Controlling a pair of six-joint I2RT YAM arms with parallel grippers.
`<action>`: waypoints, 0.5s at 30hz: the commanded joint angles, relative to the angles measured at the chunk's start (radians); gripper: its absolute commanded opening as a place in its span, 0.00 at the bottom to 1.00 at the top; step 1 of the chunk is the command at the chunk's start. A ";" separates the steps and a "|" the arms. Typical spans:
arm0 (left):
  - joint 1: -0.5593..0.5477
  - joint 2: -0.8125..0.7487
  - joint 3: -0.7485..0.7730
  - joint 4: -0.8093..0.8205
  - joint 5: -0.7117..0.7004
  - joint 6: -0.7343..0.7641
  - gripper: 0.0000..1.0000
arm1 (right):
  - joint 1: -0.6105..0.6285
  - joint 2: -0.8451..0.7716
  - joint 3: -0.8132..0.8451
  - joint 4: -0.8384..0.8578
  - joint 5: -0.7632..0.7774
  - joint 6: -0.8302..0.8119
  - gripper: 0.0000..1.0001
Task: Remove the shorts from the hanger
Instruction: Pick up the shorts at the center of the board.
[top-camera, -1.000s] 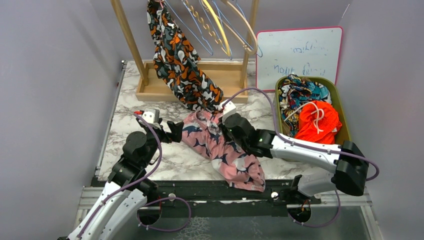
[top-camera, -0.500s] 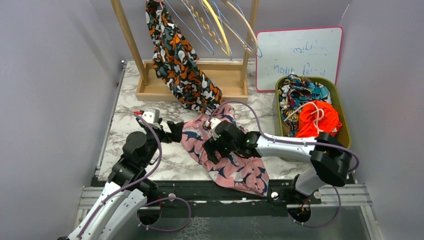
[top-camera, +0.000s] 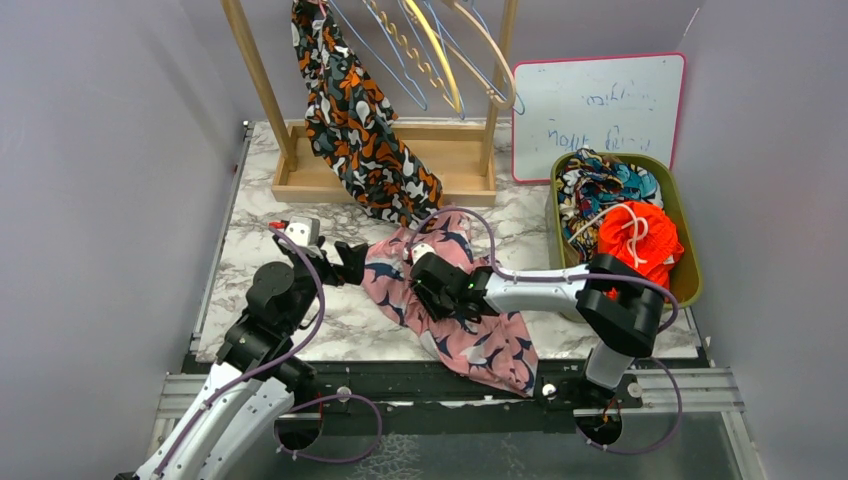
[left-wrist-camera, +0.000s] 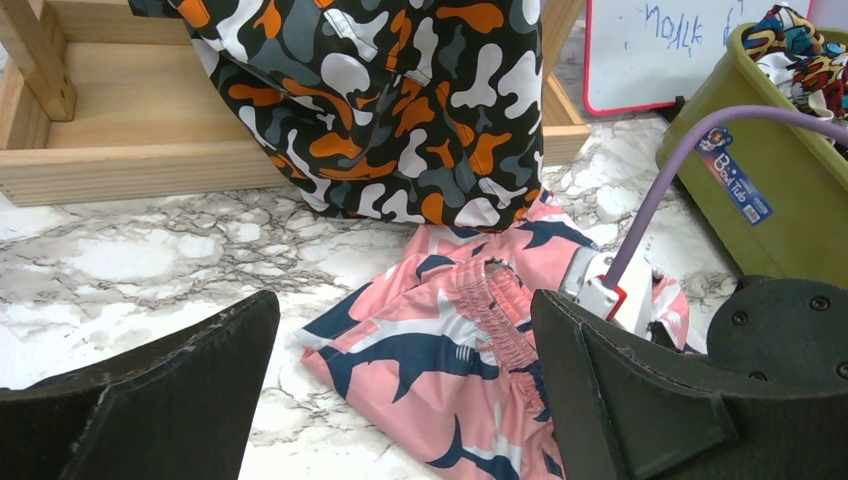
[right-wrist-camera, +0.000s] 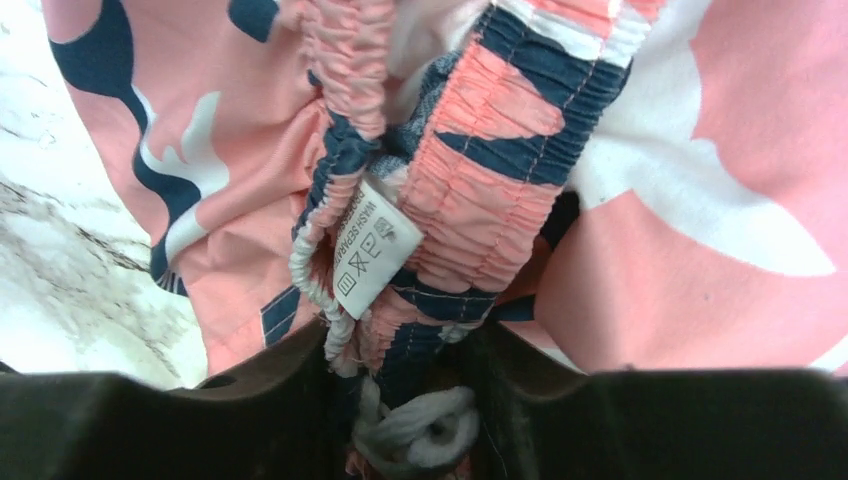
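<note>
The pink shark-print shorts (top-camera: 470, 335) lie crumpled on the marble table in front of the rack. My right gripper (top-camera: 428, 292) is closing on their elastic waistband (right-wrist-camera: 440, 300), with the white drawcord and care label bunched between the jaws. The same shorts show in the left wrist view (left-wrist-camera: 450, 340). My left gripper (top-camera: 345, 262) is open and empty, just left of the pink shorts. The black-orange-white blotch shorts (top-camera: 355, 120) still hang from the rack, their hem touching the table (left-wrist-camera: 400, 110). Their hanger is hidden at the top edge.
A wooden rack (top-camera: 385, 170) with several empty hangers (top-camera: 440, 50) stands at the back. An olive bin (top-camera: 690, 250) at the right holds multicolour print shorts (top-camera: 600, 185) and bright orange shorts (top-camera: 635, 245). A whiteboard (top-camera: 600, 110) leans behind it.
My right gripper has come down onto the pink shorts' waistband. The left arm has not moved.
</note>
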 joint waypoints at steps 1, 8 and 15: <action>0.006 0.007 0.021 0.009 -0.002 0.000 0.99 | 0.003 0.005 -0.045 -0.023 0.054 0.006 0.29; 0.006 0.015 0.021 0.009 -0.010 0.003 0.99 | 0.004 -0.233 -0.113 0.042 0.085 0.008 0.01; 0.006 0.019 0.020 0.008 -0.018 0.003 0.99 | 0.005 -0.629 -0.232 0.165 0.094 -0.003 0.01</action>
